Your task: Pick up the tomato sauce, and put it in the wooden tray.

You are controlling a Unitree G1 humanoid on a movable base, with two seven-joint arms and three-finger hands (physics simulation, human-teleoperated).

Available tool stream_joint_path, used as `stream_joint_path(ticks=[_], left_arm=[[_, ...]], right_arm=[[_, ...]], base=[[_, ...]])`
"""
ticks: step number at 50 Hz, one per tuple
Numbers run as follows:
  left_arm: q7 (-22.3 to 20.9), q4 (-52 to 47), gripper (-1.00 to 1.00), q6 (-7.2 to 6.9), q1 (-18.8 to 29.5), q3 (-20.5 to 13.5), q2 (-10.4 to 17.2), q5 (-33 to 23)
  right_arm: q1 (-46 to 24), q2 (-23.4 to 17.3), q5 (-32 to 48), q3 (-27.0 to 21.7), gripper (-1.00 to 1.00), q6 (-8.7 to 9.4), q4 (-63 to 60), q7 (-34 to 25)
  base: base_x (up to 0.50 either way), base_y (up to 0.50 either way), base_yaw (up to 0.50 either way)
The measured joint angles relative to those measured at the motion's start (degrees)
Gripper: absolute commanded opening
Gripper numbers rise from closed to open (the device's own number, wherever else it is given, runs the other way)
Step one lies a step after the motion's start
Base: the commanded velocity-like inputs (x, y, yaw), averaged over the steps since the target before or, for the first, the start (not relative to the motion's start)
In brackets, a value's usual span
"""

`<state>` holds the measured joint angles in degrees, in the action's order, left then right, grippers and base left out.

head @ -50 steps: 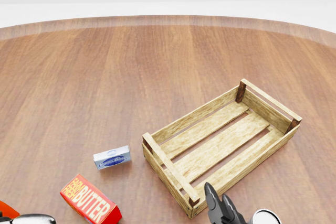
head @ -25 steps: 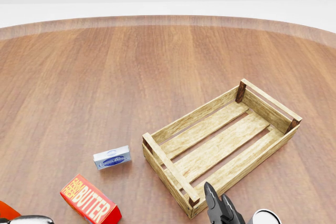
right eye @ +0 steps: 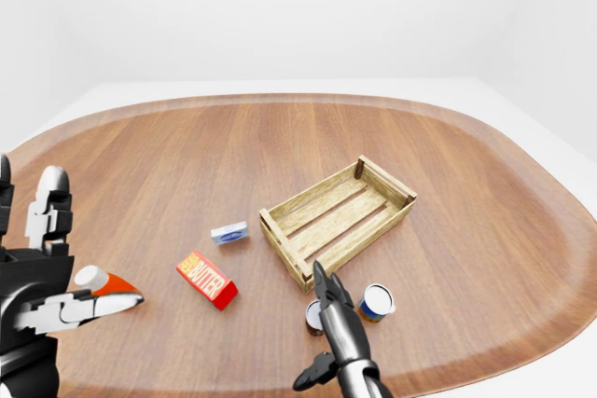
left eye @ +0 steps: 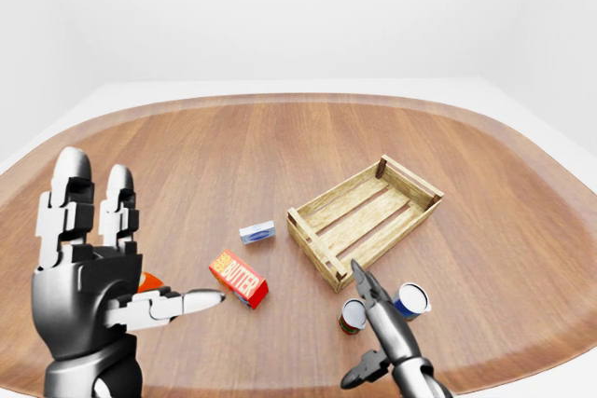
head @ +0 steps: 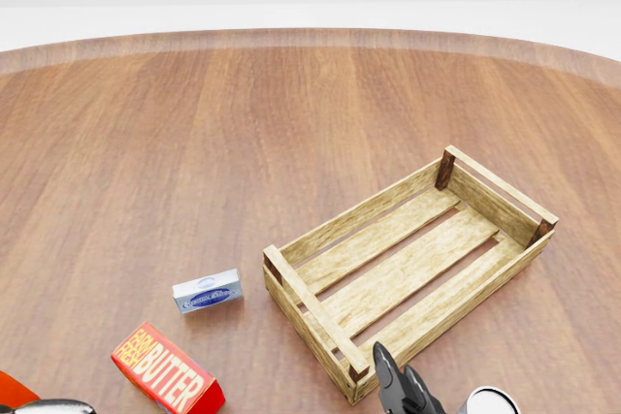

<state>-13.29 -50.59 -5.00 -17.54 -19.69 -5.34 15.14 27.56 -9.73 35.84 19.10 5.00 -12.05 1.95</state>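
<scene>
Table: a round-cornered wooden table [left eye: 233, 156] carries everything. All things lie in the half toward its edge at the bottom of the left-eye view, I think so that both arms can reach them.

Tray: the tray [left eye: 392, 241] stands near the middle of the table, turned slantwise. Its slatted bottom is bare and nothing is inside.

Sauce: the sauce can [left eye: 353, 316], with a red and green label, stands upright near the bottom edge of the table, just below the tray's near corner. I take it for the tomato sauce by the label. The print is too small to read.

Blue can: a blue can [left eye: 410, 300] stands upright just to the right of the sauce can. Both tops look closed.

Right hand: the right hand [left eye: 382, 319] hovers over the two cans. Its fingers are stretched out straight toward the tray, the thumb is spread low, and it holds nothing. It seems placed there to come down on the sauce can.

Left hand: the left hand [left eye: 89, 277] is raised near the left edge with its fingers upright and wide apart. It grips nothing and looks parked out of the way.

Bottle: a red bottle [right eye: 114, 283] with a white cap lies on the table behind the left hand.

Butter: the butter box [left eye: 239, 278] lies flat between the left hand and the tray.

Small box: a small box [left eye: 257, 232] in blue and white lies just left of the tray.
</scene>
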Motion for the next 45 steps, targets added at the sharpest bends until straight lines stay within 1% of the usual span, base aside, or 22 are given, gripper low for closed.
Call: stream_joint_path(ticks=[45], left_arm=[[0.0, 0.3, 0.99, 0.0, 0.0, 0.3, -0.1, -0.3]], right_arm=[[-1.0, 1.2, -0.2, -2.3, 1.0, 0.0, 4.3, -0.6]], base=[[0.0, 0.0, 0.0]])
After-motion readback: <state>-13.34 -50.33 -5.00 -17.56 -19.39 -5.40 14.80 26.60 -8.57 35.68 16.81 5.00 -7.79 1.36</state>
